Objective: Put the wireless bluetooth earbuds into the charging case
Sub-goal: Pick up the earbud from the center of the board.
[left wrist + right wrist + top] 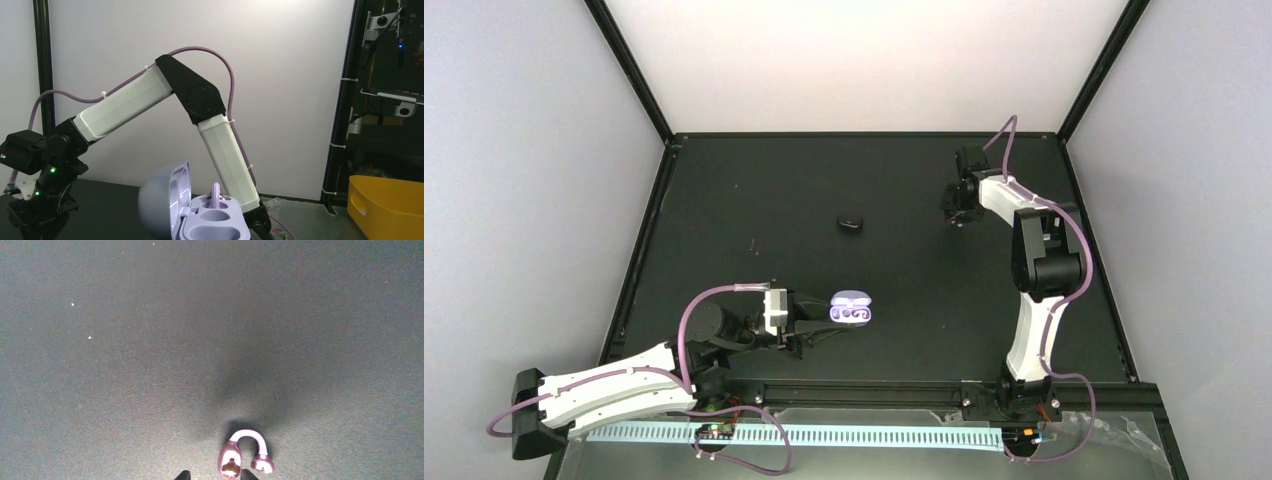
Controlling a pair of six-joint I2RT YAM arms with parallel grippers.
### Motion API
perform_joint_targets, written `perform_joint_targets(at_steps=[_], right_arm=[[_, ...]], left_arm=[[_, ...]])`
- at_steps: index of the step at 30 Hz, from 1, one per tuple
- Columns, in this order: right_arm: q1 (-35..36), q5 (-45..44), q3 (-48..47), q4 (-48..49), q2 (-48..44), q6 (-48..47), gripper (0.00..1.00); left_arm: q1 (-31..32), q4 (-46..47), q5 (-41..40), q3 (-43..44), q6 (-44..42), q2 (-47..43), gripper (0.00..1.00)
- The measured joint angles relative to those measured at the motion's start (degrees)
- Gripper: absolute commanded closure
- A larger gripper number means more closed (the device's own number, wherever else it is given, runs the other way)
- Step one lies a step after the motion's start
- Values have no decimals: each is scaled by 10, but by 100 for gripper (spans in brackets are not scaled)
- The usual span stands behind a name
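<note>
Black matte table (724, 200), top view: my left gripper (814, 325) sits closed against the 9 o'clock edge of the open charging case (852, 310), which lies toward 6 o'clock on the table. I judge it is there to brace the case so the sockets face up; whether it pinches the rim I cannot tell. My right gripper (958, 208) is low over the table at 2 o'clock, well apart from the case. One small black object (851, 222) lies alone between them.

Left wrist view: the case fills the bottom edge, its lid (160, 200) swung up at 9 o'clock. The seated earbud (216, 192) stands in the far socket with its loop upright, while the near socket (212, 218) is bare. My own fingers do not show here. One yellow bin (385, 210) stands at 4 o'clock.

Right wrist view: the loose earbud (244, 452) is at 6 o'clock, its larger lobe between my two fingertips and its pale loop arching toward 12 o'clock. The jaws stand narrow about that lobe, likely to lift it by the bulkier end. Whether they already clamp it I cannot tell.

The count: two earbuds, one in and one out; one case; two sockets, one filled.
</note>
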State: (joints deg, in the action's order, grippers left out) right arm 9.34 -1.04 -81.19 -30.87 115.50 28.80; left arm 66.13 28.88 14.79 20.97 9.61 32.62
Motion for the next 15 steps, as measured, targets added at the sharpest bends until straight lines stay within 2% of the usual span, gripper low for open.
perform_joint_targets(at_steps=[10,15], right_arm=[[0,-21,-74,-37,16,-34,75],[0,-28,-78,-54,45,-42,75]], left_arm=[[0,0,0,0,0,1,99],[0,0,0,0,0,2,98]])
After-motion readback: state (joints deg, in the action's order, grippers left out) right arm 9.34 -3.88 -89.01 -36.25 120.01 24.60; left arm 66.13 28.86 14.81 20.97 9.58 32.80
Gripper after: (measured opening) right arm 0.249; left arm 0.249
